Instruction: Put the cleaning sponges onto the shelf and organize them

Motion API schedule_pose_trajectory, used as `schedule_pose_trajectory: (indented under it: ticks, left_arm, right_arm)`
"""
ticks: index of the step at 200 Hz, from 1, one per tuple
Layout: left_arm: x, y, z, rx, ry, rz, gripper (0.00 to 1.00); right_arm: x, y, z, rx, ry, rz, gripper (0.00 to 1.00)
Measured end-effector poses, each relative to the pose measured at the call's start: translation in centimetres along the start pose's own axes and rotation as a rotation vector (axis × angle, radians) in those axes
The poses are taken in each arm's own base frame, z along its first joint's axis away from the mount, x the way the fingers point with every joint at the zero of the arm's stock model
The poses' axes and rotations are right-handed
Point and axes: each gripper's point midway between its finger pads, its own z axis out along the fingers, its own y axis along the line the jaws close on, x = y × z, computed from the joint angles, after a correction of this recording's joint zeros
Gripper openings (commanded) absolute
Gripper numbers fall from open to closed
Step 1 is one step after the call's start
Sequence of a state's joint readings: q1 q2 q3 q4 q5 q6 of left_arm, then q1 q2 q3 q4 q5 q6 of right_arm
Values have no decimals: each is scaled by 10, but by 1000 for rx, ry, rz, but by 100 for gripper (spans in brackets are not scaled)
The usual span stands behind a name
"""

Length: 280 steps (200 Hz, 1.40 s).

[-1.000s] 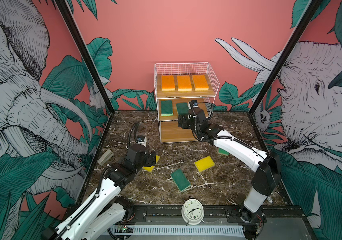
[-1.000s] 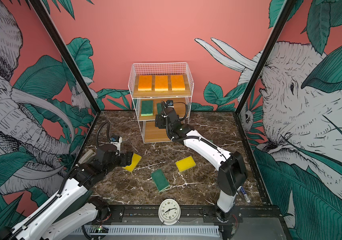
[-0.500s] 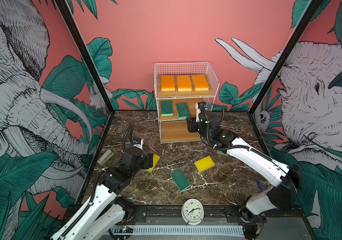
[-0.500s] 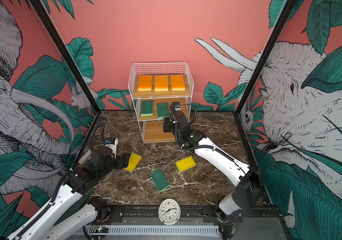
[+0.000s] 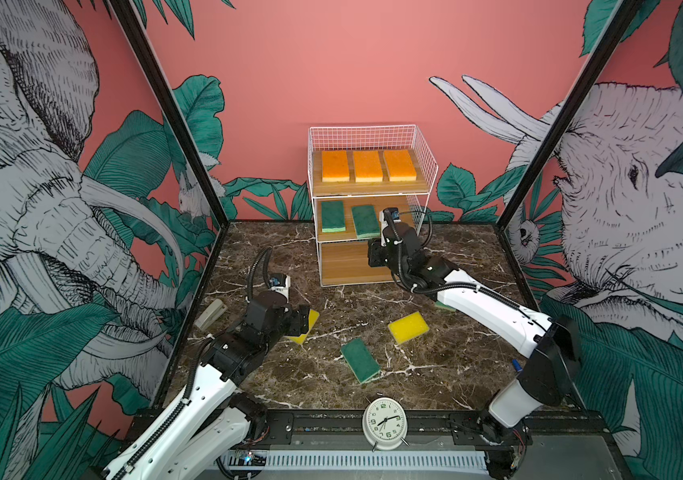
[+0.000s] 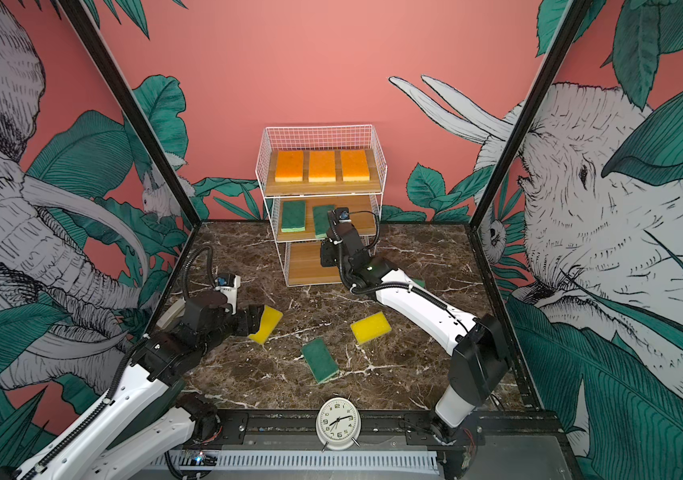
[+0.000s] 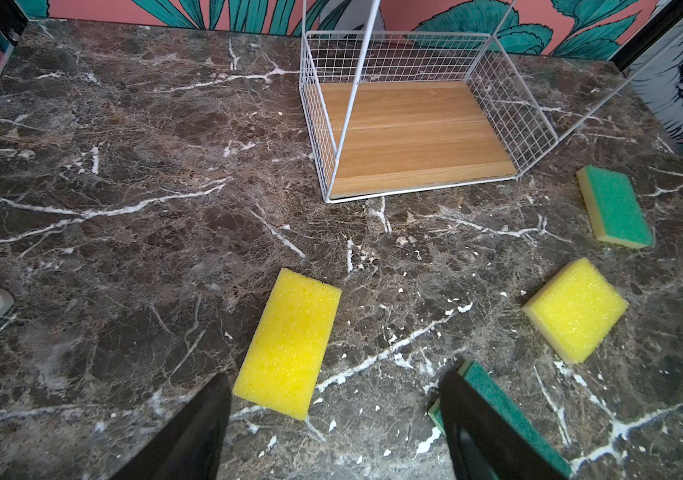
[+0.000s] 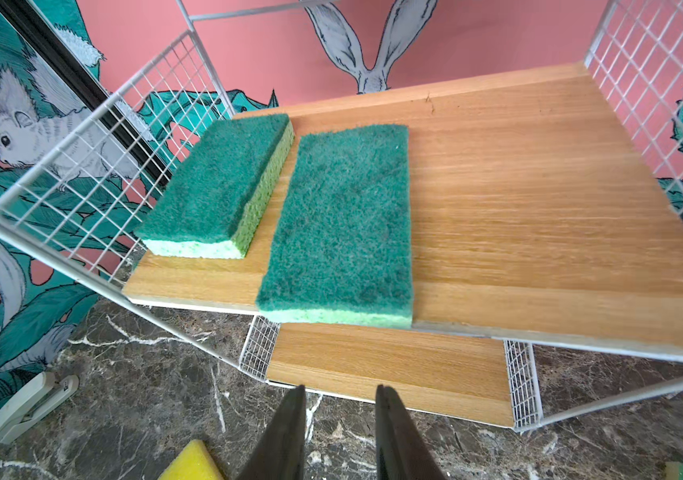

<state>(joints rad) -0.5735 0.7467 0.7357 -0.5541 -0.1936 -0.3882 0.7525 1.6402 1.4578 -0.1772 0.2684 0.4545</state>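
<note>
Top views high, frontal; wrist views close; all share shelf (image 5: 344, 266).

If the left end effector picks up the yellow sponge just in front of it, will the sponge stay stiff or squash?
The yellow sponge is probably soft and light: its top is open-pored foam, so it may squash in a grip. Lying flat on the table, it should slide, not roll, if pushed.
</note>
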Motion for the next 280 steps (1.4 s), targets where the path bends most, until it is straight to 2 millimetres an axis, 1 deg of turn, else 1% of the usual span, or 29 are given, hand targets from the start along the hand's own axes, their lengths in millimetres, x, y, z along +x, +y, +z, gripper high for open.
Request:
schedule_pose_trajectory:
  ticks: [22,49,106,169,264,280]
  left_arm:
    - [0,0,1,-2,2,8,80]
    - [-1,0,1,-2,-1,15,80]
    - [-1,0,1,-4,-3,18,80]
    - [-1,0,1,0,-2,18,80]
    - [-3,-2,1,7,-11,15,80]
    - [-4,-2,1,8,-15,15,80]
  right_arm:
    - [0,2,7,2,2,-4,31]
    - [-5,5,13,5,-10,-9,31]
    - [-12,6,20,4,-32,-2,31]
    - [-8,7,32,8,-26,-2,32]
    - [-11,11,35,-8,-38,29,32]
    - [-14,14,37,-18,-45,33,33]
